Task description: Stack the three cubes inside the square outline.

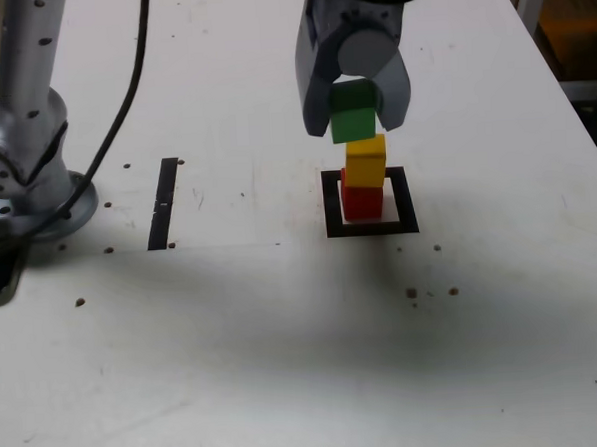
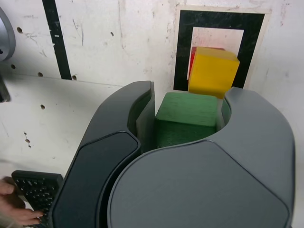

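Note:
A red cube (image 1: 359,202) stands inside the black square outline (image 1: 403,203), with a yellow cube (image 1: 365,162) on top of it. My gripper (image 1: 356,115) is shut on the green cube (image 1: 352,115), which hangs just over the yellow one, slightly toward the exterior view's left; I cannot tell whether the two touch. In the wrist view the green cube (image 2: 187,118) sits between the jaws, with the yellow cube (image 2: 213,71), a sliver of the red cube (image 2: 192,64) and the outline (image 2: 183,52) beyond it.
A straight black tape strip (image 1: 164,202) lies on the white table toward the exterior view's left. The arm's base (image 1: 24,148) and a black cable (image 1: 122,103) stand at the far left. A person's hand (image 2: 14,204) rests on a keyboard (image 2: 35,187) in the wrist view.

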Available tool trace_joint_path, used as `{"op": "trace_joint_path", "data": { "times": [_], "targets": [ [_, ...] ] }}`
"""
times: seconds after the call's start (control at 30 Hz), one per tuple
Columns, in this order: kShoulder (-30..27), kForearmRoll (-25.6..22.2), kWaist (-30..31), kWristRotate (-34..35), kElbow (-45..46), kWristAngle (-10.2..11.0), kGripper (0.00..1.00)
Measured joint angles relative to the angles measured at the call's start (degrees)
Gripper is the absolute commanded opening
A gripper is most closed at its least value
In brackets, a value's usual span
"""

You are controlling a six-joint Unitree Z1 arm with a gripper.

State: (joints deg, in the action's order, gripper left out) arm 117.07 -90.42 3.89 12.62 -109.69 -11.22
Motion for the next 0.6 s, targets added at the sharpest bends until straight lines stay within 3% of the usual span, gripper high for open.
{"op": "trace_joint_path", "data": {
  "times": [0.6],
  "targets": [
    [4.08, 0.67, -2.19, -2.61, -1.47, 1.01, 0.25]
  ]
}}
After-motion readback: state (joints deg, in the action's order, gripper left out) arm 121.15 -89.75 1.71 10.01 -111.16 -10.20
